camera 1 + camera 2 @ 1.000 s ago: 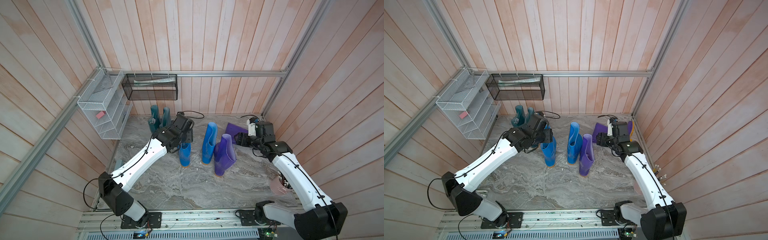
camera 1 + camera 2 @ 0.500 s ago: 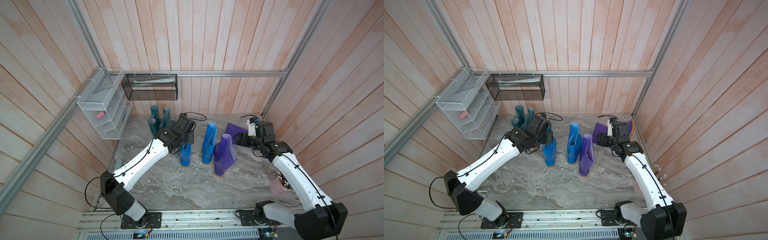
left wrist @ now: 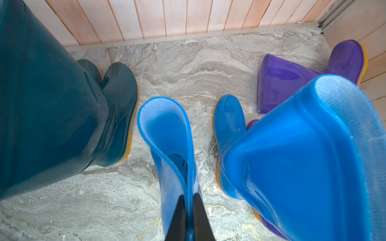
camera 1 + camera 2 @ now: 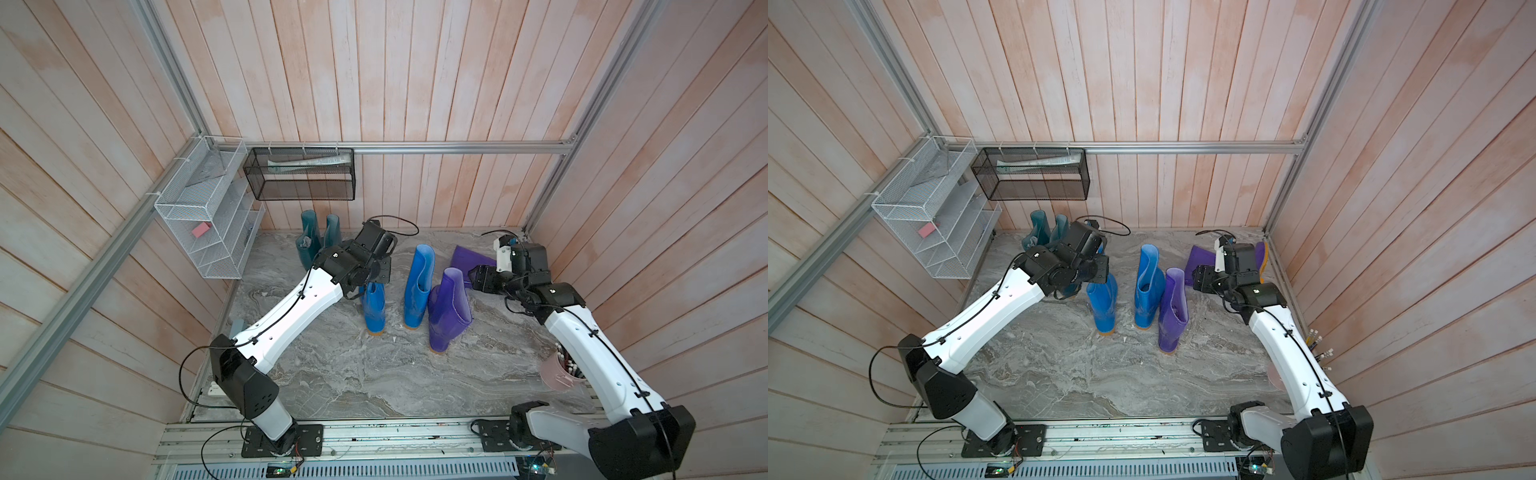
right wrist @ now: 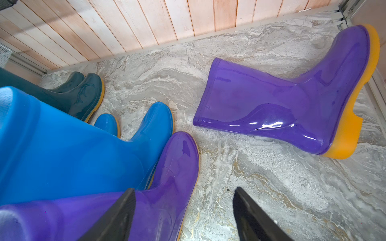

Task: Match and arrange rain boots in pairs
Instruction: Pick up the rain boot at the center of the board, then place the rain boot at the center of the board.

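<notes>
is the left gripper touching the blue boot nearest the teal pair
Touching. The left wrist view shows the left gripper pinched shut on the shaft wall of that blue boot, one finger on each side.

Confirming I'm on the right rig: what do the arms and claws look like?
The left arm and right arm have white tapered links, black joint housings and a thin black cable clipped alongside. The left claw and right claw have flat black wedge-shaped fingers.
</notes>
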`<state>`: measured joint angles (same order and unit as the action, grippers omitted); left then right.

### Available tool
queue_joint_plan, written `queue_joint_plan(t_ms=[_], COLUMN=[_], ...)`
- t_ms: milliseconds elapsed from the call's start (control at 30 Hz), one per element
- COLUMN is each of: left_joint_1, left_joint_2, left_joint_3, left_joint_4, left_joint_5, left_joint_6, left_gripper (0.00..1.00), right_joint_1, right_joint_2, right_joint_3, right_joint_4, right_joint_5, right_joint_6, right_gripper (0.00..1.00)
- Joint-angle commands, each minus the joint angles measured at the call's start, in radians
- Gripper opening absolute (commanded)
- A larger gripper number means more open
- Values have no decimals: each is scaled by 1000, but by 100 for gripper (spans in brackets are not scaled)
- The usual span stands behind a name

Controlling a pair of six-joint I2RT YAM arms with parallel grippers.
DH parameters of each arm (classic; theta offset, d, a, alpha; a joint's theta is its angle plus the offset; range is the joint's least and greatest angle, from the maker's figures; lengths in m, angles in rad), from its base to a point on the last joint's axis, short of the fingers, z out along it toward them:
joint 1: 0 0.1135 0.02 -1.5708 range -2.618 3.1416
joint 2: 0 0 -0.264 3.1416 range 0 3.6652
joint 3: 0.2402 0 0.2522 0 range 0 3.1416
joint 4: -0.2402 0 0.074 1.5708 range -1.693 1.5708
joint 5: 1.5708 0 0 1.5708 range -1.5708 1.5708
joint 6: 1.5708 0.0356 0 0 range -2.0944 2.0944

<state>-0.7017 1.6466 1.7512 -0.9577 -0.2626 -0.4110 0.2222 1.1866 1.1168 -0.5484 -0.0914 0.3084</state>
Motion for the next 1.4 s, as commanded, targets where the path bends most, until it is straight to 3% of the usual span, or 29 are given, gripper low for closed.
queue_joint_plan(t_ms=[0,900,1367], left_joint_1=[-5,143,171], left_joint_2=[-2,29,69], left_joint_3=[63,105,110], left_joint_4=[52,328,446], left_joint_5=[-18,94,103], left_joint_6=[33,214,295], left_gripper=[0,0,0], right_joint_1=[5,6,6], right_joint_2=[-20,-24,-46], right_joint_3=[-14,6,11], right_joint_4=[7,-8,-33], right_joint_5=[1,-5,4], right_joint_6=[5,14,9], right_gripper=[75,74,74])
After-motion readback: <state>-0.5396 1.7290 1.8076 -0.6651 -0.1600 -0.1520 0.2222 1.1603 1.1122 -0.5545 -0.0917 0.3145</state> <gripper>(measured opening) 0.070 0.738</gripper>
